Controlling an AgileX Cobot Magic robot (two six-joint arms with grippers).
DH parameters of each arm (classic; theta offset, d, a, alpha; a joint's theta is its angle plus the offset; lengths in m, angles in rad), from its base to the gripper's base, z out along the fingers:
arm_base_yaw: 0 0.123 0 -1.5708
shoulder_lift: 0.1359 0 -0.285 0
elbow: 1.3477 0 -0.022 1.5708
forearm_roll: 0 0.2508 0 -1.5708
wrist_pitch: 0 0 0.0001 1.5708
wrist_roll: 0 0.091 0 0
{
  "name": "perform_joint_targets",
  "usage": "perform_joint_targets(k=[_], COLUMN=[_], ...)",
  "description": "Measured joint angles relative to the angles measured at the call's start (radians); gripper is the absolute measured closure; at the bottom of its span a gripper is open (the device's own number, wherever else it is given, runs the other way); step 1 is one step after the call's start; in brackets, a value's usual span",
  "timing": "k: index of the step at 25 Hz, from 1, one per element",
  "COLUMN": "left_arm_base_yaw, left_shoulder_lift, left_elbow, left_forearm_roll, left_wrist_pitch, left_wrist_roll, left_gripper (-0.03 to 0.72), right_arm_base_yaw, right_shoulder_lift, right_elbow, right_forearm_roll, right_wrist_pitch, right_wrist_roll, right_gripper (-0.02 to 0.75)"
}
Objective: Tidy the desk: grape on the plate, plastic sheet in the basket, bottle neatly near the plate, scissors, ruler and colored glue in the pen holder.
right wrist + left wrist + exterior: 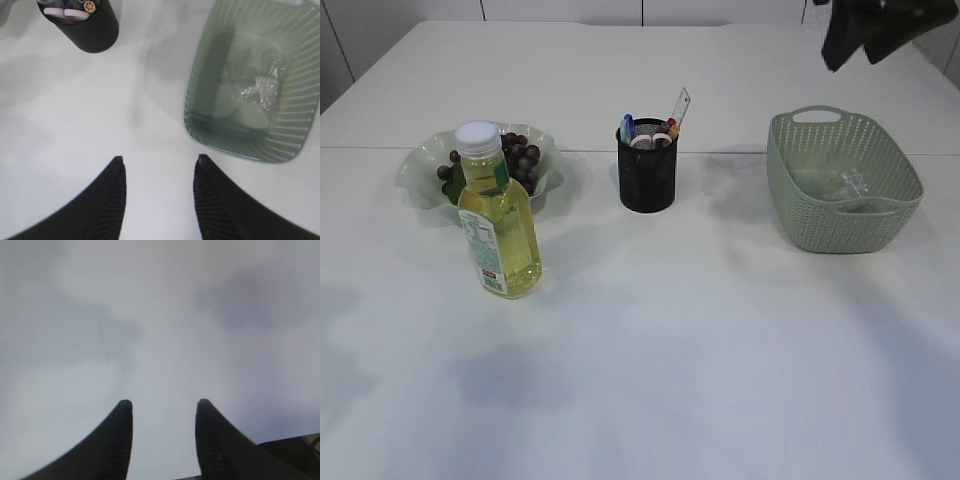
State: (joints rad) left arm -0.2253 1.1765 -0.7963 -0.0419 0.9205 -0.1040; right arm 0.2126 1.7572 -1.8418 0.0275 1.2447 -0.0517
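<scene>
- Judging by the desk, you are nearly done: grapes point(517, 158) lie on the plate point(420, 168), bottle point(497, 215) stands upright just beside it.
- Crumpled clear plastic sheet point(260, 89) sits in the basket point(235, 145), ahead-right of your right claw point(159, 197).
- Pen holder point(90, 30), ahead-left, looks filled.
- Both claws, left claw point(162, 440) included, stand spread, empty.

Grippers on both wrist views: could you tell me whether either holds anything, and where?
Nothing is held: the left gripper and right gripper both stand open over bare table.
</scene>
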Motion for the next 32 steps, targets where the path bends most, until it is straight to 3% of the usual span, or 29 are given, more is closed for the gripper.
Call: perform_joint_targets(k=[8, 22, 32], left_arm_base_yaw=[0.000, 0.000, 0.000], left_shoulder_lift=[-0.078, -0.484, -0.749], left_elbow=[0.000, 0.000, 0.000], left_forearm_roll=[0.042, 0.088, 0.143], left_wrist_pitch=[0.027, 0.186, 0.292], left_wrist_roll=[-0.097, -0.105, -0.105], left_gripper=[0.380, 0.380, 0.379], right_arm_base_yaw=[0.000, 0.000, 0.000], right_shoulder_lift=[-0.214, -0.775, -1.192], right_elbow=[0.210, 0.686, 0.896], right_forearm_roll=[-0.028, -0.028, -0.037], right_wrist_pitch=[0.002, -0.002, -0.022], right_wrist_roll=[0.000, 0.091, 0.092], right_gripper=[0.377, 0.377, 0.377])
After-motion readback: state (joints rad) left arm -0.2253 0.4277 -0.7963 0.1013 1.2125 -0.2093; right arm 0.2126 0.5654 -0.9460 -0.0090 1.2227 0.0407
